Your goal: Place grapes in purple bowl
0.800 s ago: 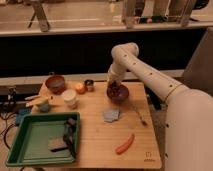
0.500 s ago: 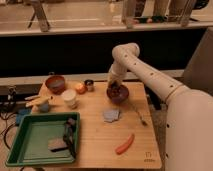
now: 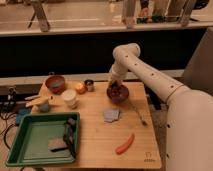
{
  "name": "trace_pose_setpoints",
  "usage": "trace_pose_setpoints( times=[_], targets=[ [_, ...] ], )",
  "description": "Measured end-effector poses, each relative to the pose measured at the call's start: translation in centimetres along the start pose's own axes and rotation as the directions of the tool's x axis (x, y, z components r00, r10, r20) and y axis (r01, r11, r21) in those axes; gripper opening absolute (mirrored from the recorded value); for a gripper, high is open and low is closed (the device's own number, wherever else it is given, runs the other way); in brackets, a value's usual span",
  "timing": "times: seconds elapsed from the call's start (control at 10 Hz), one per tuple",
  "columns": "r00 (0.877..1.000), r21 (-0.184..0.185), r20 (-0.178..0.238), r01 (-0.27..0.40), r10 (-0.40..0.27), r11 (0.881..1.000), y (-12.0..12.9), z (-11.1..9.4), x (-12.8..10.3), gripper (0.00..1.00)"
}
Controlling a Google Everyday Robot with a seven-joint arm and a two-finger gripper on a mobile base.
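Note:
The purple bowl (image 3: 118, 94) stands on the wooden table (image 3: 95, 132) at the back right. A small dark reddish cluster, the grapes (image 3: 117, 89), shows inside the bowl under the gripper. My gripper (image 3: 116, 85) hangs straight over the bowl, its tip well above the rim, right above the grapes. The white arm reaches in from the right.
A reddish-brown bowl with a blue inside (image 3: 55, 83), an orange fruit (image 3: 80, 88), a small can (image 3: 89, 85) and a white cup (image 3: 70, 98) stand at the back left. A green tray (image 3: 40, 141) lies front left. A grey cloth (image 3: 112, 115), a fork (image 3: 138, 116) and a carrot (image 3: 125, 144) lie nearby.

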State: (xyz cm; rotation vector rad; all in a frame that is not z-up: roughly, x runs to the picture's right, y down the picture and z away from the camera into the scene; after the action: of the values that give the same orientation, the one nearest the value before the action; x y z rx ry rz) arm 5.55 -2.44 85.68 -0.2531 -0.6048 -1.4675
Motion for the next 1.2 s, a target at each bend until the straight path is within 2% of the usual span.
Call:
trace_pose_setpoints(
  times=[0.1, 0.2, 1.0, 1.2],
  targets=[
    [1.000, 0.000, -0.002, -0.001, 0.001, 1.000, 0.08, -0.01, 0.02, 0.22],
    [1.000, 0.001, -0.005, -0.002, 0.002, 1.000, 0.13, 0.01, 0.03, 0.24],
    [1.000, 0.005, -0.020, -0.015, 0.015, 1.000, 0.68, -0.07, 0.30, 0.25],
    [1.000, 0.007, -0.023, -0.020, 0.020, 1.000, 0.90, -0.12, 0.39, 0.35]
  ],
)
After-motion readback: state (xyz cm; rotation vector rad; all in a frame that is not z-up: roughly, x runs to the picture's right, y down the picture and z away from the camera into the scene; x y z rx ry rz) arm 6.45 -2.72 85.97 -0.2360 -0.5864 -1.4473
